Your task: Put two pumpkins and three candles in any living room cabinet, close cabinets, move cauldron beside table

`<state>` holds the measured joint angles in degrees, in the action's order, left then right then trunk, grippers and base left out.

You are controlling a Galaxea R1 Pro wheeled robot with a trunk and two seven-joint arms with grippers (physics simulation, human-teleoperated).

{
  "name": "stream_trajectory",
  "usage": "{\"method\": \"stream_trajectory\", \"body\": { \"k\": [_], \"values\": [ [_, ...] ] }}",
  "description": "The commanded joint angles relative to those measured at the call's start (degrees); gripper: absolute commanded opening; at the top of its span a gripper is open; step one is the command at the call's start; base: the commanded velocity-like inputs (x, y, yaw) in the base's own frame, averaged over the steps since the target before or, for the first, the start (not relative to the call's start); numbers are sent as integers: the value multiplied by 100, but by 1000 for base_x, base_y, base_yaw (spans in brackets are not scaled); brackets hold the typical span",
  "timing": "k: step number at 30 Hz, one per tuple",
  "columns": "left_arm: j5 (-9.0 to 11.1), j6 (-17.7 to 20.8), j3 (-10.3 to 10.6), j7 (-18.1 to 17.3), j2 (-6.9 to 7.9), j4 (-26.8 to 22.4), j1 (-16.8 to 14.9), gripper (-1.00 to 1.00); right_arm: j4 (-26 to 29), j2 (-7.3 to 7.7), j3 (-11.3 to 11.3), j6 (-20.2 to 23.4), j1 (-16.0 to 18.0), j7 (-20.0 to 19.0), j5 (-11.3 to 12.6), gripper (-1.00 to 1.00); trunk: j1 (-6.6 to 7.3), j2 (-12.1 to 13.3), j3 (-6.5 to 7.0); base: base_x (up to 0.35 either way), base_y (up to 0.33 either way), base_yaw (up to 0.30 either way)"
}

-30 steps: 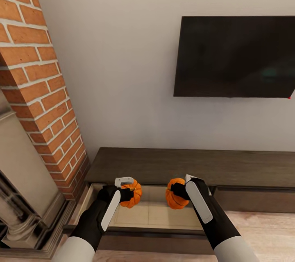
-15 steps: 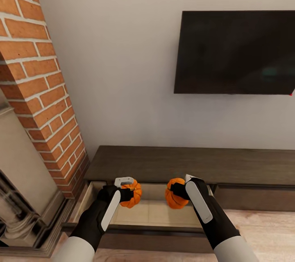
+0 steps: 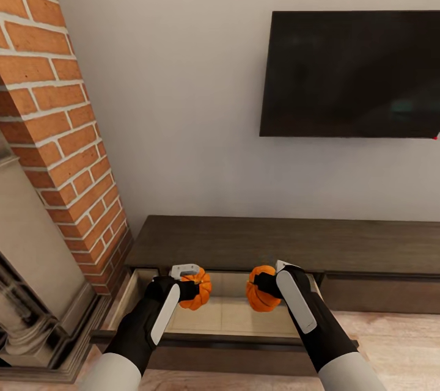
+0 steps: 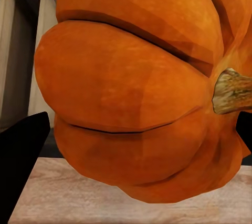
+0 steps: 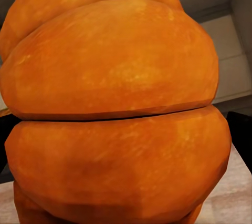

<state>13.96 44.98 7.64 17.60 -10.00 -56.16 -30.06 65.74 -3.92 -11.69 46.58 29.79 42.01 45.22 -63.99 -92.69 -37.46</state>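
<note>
Two pumpkins up in the air over the open drawer [image 3: 226,314] of the cabinet [image 3: 244,244]. The left pumpkin [image 3: 197,289] was pinched in the left gripper [image 3: 188,284], fingers closed on it; up close its stem [image 4: 231,91] pointed sideways. The right pumpkin [image 3: 260,288] sat clamped in the right gripper [image 3: 272,284], fingers tight around it too. Both hung side by side, apart, above the pale drawer bottom. Brick fireplace [image 3: 55,134] stood left of the cabinet, TV [image 3: 351,73] on the wall above.
</note>
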Motion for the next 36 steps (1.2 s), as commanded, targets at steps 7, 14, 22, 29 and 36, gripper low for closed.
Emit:
{"method": "stream_trajectory", "body": {
  "k": [7,14,22,29,36],
  "values": [
    [-7,2,1,6,0,0,0,-100,0,-4,0,0,0,-9,-3,-100,0,0,0,1,-3,0],
    [-4,2,-5,6,0,0,0,-100,0,-4,0,0,0,-9,-4,-100,0,0,0,36,-36,0],
    [-3,2,-7,4,0,0,0,-100,0,-4,0,0,0,-9,-3,-100,0,0,0,150,-1,0],
    [0,0,-8,5,0,0,0,-100,0,-4,0,0,0,-9,-4,-100,0,0,0,110,0,0],
    [1,1,-4,1,0,-2,0,-100,0,-4,0,0,0,-9,-4,-100,0,0,0,18,0,0]
  ]
}}
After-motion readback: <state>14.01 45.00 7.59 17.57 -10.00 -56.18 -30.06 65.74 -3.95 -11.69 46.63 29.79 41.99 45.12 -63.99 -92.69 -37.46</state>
